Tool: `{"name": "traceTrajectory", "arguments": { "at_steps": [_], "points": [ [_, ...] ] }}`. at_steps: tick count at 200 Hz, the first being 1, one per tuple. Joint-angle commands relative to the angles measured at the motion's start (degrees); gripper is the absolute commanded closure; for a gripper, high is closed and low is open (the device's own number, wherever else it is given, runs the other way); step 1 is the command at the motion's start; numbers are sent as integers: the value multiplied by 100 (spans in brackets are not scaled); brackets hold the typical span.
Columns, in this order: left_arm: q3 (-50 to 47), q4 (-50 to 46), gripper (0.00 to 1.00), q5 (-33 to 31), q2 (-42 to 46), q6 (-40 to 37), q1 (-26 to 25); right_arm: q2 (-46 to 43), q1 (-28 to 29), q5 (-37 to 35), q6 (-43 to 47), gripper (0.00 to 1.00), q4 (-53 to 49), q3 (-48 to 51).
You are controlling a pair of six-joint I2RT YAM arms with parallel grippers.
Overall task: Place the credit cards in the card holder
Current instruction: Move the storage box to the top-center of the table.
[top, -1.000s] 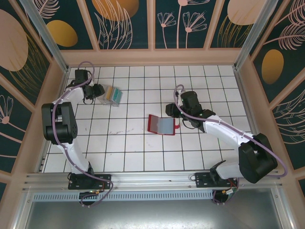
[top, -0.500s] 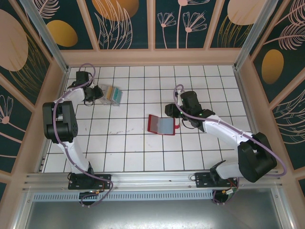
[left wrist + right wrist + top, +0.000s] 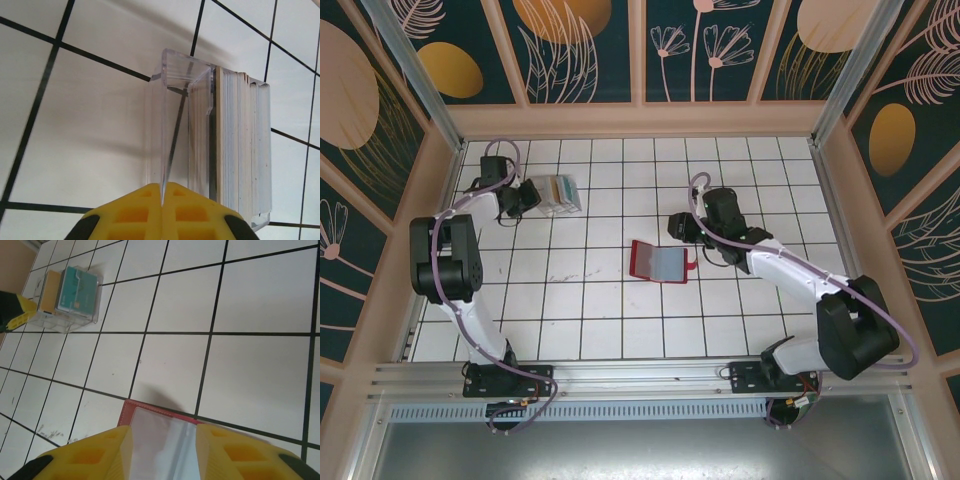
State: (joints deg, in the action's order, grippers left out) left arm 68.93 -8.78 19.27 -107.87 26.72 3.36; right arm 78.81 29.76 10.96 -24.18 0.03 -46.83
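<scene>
Bench (image 3: 590,310): glossy white tiles, black grid.
Card holder (image 3: 658,262): flat red wallet, open mid-bench, smooth grey pockets up.
Right end effector (image 3: 162,437): ribbed yellow fingers spread, released, above the wallet's far edge.
Left end effector (image 3: 162,205): clenched on the thin wall of the clear case (image 3: 175,125).
Credit cards (image 3: 75,290): thin teal and orange rectangles, stacked inside that case, far left.
Change: left fingers gaped a second ago, now shut; case sits squarer to the grid.

arms (image 3: 790,272): white links, black joints | cables (image 3: 433,245): purple | claw fingers (image 3: 85,457): yellow
</scene>
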Motion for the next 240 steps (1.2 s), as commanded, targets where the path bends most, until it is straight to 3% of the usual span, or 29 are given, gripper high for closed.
{"name": "traceTrajectory", "arguments": {
  "at_steps": [1,48,115,136,161,190,240],
  "points": [
    [-186,42,94,479,233,598,-363,100,-57,108,-134,61,197,-51],
    [-247,483,94,287,412,1595,-1131,358,-161,127,-242,62,95,-263],
    [361,635,92,-298,-117,2187,-2344,933,-251,17,-479,56,-119,-828],
    [576,680,86,-353,-291,2228,-2577,1212,-233,94,-702,54,-59,-1064],
    [541,950,82,-38,-463,2446,-2656,1539,-140,202,-911,54,-14,-1460],
    [350,1202,72,356,-389,2523,-2641,2160,66,-173,-913,49,-702,-2302],
    [-442,1090,67,489,807,2400,-2102,3271,487,-640,155,40,-1740,-3795]
  ]
}}
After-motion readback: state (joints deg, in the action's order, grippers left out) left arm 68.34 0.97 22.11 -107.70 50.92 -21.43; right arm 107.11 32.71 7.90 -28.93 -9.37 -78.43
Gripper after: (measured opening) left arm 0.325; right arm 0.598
